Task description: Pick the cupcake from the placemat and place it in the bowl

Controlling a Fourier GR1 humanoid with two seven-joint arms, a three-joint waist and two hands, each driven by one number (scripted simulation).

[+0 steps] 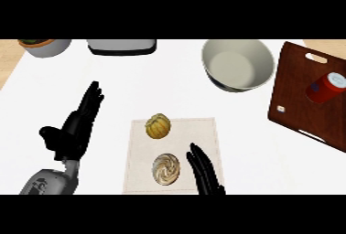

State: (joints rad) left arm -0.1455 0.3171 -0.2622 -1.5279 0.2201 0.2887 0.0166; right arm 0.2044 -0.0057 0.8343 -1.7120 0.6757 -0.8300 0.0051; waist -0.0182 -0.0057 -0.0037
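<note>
The cupcake, with a brown-and-cream swirled top, sits on the beige placemat near its front edge. A yellowish bun-like item lies on the mat further back. The grey-white bowl stands at the back right of the counter. My right hand comes in from the lower edge with straight fingers, just right of the cupcake, close beside it. My left hand rests open on the left, fingers pointing up, well away from the mat.
A dark wooden cutting board lies at the right edge with a red jar on it. At the back stand a potted plant and a grey appliance.
</note>
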